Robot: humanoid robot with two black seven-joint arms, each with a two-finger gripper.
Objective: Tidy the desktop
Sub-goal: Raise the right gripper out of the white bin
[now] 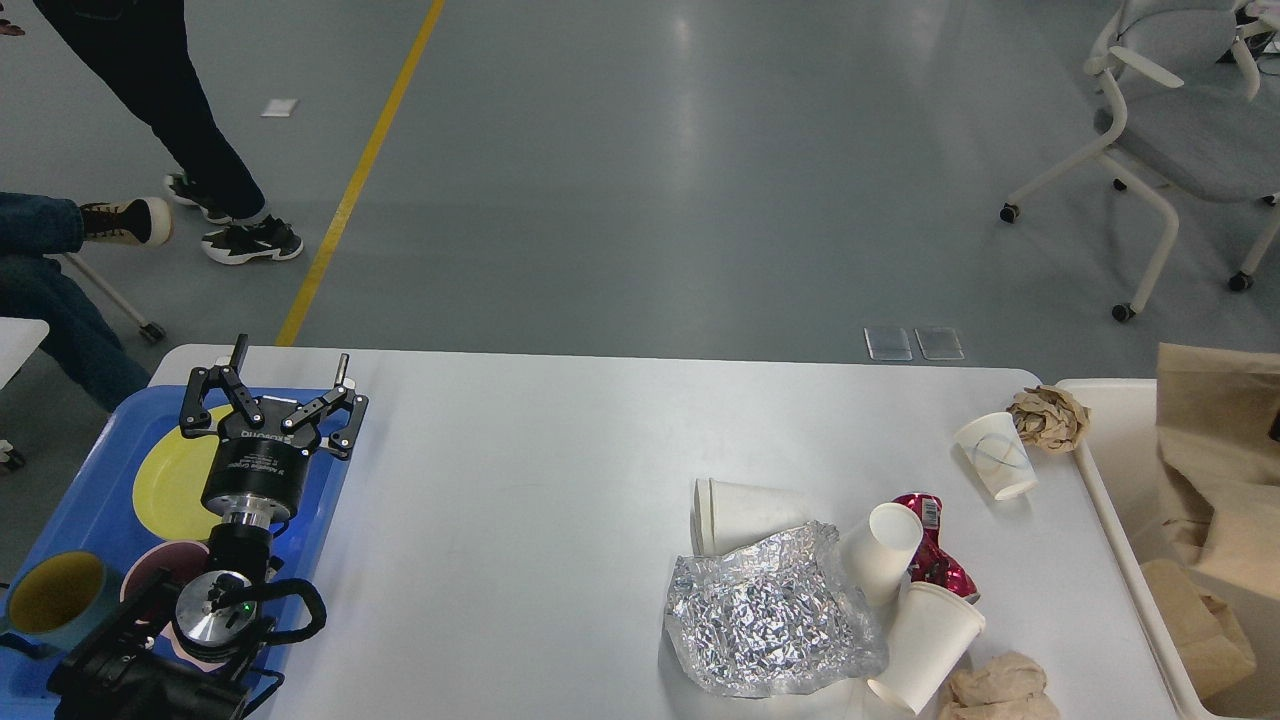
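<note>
The white desktop (520, 460) carries a litter cluster at its right front: a crumpled foil sheet (770, 620), two stacked paper cups lying on their side (745, 512), other paper cups (885, 550) (930, 645) (995, 455), a crushed red can (938, 560) and brown paper balls (1048, 417) (1000, 688). My left gripper (285, 378) stands open and empty over the blue tray (320, 500). Of my right gripper (1275, 428) only a dark sliver shows at the right edge, against a large brown paper sheet (1215, 430) hanging over the cream bin (1100, 450).
On the blue tray lie a yellow plate (165, 490), a pink bowl (160, 575) and a teal mug (55, 600). More brown paper (1200, 620) lies in the bin. Beyond the table are a walking person (170, 110), a seated person's legs (50, 260) and a wheeled chair (1170, 150).
</note>
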